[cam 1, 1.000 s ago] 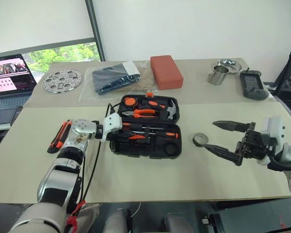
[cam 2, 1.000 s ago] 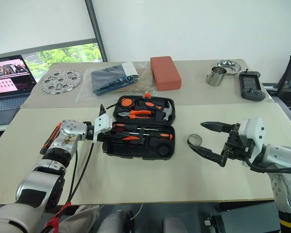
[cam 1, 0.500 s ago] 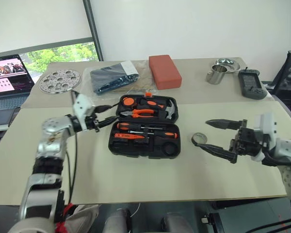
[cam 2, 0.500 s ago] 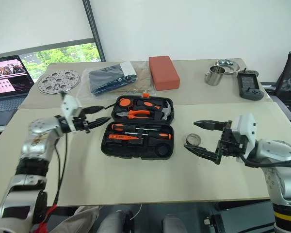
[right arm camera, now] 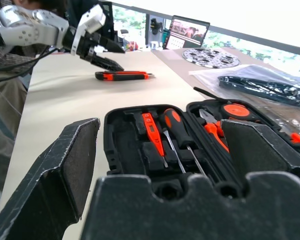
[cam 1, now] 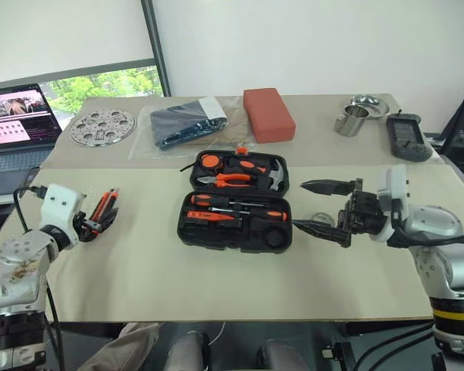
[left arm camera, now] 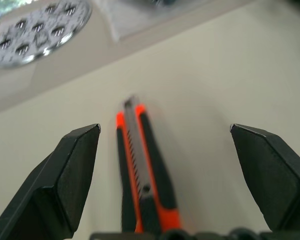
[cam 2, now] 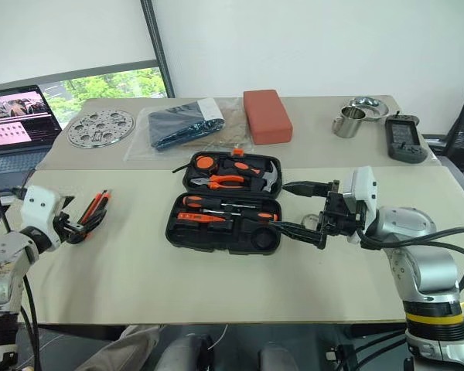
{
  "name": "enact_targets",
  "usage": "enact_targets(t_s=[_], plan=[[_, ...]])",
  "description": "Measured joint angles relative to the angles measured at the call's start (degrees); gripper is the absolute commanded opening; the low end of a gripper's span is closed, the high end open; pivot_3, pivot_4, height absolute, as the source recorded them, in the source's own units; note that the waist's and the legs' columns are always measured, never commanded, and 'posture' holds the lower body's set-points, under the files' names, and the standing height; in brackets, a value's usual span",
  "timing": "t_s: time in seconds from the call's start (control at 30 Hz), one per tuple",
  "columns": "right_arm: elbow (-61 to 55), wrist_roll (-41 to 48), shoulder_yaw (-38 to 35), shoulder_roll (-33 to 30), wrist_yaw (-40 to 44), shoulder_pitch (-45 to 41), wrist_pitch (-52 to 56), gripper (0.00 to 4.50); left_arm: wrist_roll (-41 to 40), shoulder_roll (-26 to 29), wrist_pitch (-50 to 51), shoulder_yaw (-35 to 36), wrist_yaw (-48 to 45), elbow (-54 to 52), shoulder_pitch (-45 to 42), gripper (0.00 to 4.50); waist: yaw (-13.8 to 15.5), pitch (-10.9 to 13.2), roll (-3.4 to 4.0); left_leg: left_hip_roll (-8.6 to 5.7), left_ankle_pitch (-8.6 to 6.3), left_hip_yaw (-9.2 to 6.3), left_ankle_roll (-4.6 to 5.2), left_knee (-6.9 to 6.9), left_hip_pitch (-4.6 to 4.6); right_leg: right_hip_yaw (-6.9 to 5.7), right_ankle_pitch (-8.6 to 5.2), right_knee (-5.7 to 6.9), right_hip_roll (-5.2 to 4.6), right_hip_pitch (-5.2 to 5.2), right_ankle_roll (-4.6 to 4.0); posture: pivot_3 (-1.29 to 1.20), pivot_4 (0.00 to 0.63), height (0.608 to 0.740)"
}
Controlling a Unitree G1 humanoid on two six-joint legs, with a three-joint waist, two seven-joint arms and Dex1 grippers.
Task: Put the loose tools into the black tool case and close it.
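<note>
Tool case: the black tool case lies open at table centre, lid flat at its 12 o'clock side, so I can still drop items into the recesses.
Stowed: two long screwdrivers and the small orange screwdriver sit in the near half; pliers and hammer sit in the lid half.
Utility knife: the orange-and-black utility knife lies loose on the table at the case's 9 o'clock, well apart from it.
Left gripper: my left gripper is spread wide and empty, one finger either side of the knife, not touching; I judge it lined up for a grasp.
Tape roll: the small tape roll rests at the case's 3 o'clock, partly hidden behind my right gripper.
Right gripper: my right gripper is parted fully, holding nothing, aimed along the case from its 3 o'clock.
Remaining: knife and tape roll to stow, then I close the lid.
</note>
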Motion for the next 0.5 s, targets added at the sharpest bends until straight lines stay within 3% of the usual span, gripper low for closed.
enact_targets(t_s=[0.43,0.5], plan=[[-0.2,0.0,0.0,-0.2,-0.5,0.1,0.0,4.5,-0.9,0.5,1.5,-0.3,0.3,15.4,-4.3,4.47,-0.4,0.0,0.01,0.0,0.0,0.11,-0.01,-0.12,0.2,0.01,0.0,0.06,-0.04,0.01,-0.01,0.0,0.15,0.74],[-0.3,0.0,0.0,-0.3,-0.5,0.2,0.0,4.5,-1.0,0.9,1.3,-0.8,-0.7,16.7,-4.6,4.06,-0.4,-0.1,0.06,-0.01,-0.01,0.15,-0.01,-0.16,0.39,0.01,-0.01,0.06,-0.11,0.16,-0.03,0.0,0.15,0.74]])
